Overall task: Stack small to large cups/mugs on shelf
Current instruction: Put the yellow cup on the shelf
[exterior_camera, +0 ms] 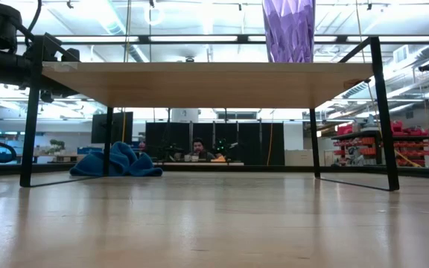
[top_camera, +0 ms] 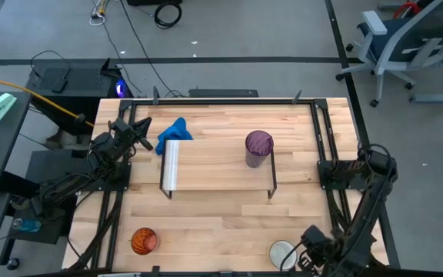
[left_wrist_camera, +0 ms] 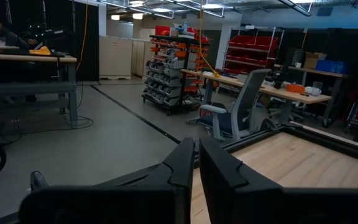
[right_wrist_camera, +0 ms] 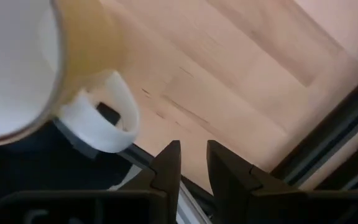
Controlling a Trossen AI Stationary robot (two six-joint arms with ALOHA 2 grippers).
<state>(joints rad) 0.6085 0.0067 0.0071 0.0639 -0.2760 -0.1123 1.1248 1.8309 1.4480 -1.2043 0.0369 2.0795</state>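
The purple tumbler point(top_camera: 258, 146) stands upright on the shelf point(top_camera: 221, 173), near its right end; it also shows in the low view point(exterior_camera: 289, 30) on the shelf board point(exterior_camera: 207, 83). The orange cup point(top_camera: 144, 241) stands on the table at the near left. The white mug point(top_camera: 283, 252) stands at the near right edge. My right gripper point(top_camera: 311, 245) is just right of the mug, slightly open and empty; the mug's handle point(right_wrist_camera: 104, 121) lies beside the fingers point(right_wrist_camera: 192, 163), not between them. My left gripper point(top_camera: 143, 132) waits shut at the far left, by the blue cloth.
A blue cloth point(top_camera: 174, 135) lies on the table by the shelf's far left corner and shows in the low view point(exterior_camera: 118, 160). Black frame rails point(top_camera: 325, 146) run along the table's sides. A person point(exterior_camera: 197, 149) sits far behind the table.
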